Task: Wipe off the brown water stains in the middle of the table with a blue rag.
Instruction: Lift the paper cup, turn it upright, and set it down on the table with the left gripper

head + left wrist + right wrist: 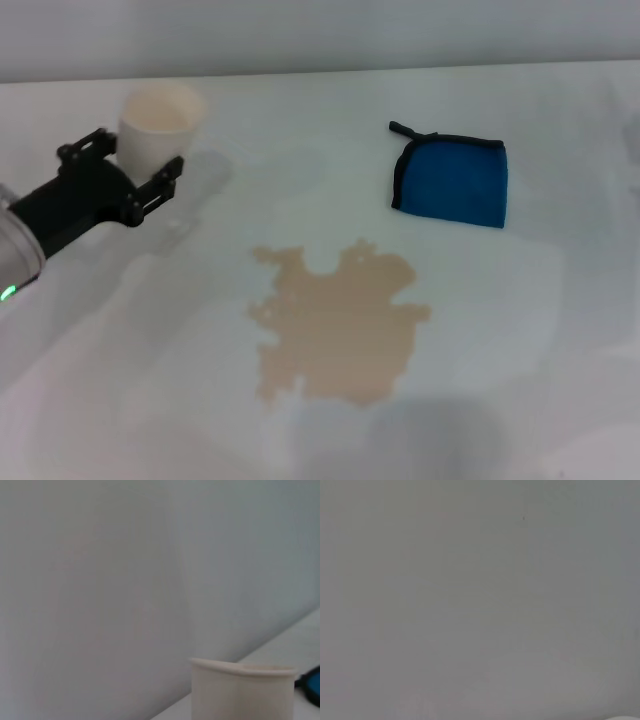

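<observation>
No text, label, brand, number or sign can be read on anything in these views.

The counter (520, 330) is a plain white, smooth surface that fills nearly the whole head view; its far edge runs along the top of the frame against a pale wall.

Items lying directly on the counter:

- Stain (338, 322): a flat tan-brown puddle with ragged, lobed edges, at lower centre of the frame. It is wider than the rag.
- Rag (452, 180): a folded blue cloth with black edge trim and a short black loop at its upper left corner, at upper right of centre. It lies flat, well apart from the stain.

Grey shadows fall across the left and bottom parts of the counter.
</observation>
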Robot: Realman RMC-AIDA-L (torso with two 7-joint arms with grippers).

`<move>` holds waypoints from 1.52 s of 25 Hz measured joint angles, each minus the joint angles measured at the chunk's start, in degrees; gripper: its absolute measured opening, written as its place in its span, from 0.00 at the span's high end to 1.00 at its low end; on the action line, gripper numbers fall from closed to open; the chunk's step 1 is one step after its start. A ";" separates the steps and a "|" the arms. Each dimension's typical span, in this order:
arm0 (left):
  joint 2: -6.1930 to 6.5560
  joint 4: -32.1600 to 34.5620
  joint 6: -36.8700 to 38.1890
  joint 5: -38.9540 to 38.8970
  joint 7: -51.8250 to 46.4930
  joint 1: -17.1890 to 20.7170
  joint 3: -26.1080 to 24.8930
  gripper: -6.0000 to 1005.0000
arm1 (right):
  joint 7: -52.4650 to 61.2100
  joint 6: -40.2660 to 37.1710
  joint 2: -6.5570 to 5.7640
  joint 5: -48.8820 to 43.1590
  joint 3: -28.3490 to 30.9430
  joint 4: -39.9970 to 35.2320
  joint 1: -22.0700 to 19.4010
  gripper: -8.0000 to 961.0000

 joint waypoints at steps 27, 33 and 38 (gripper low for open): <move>-0.71 -16.48 11.16 -22.33 8.85 -5.04 0.07 0.37 | 0.67 0.00 0.10 0.00 0.00 0.00 2.60 0.19; -0.85 -17.23 11.20 -21.98 8.87 -5.16 0.90 0.37 | 2.87 0.00 0.09 -0.06 0.00 -0.01 2.87 0.19; -0.87 -17.91 11.25 -21.88 8.91 -5.03 1.12 0.37 | 2.93 0.00 0.09 0.00 0.00 0.00 2.89 0.19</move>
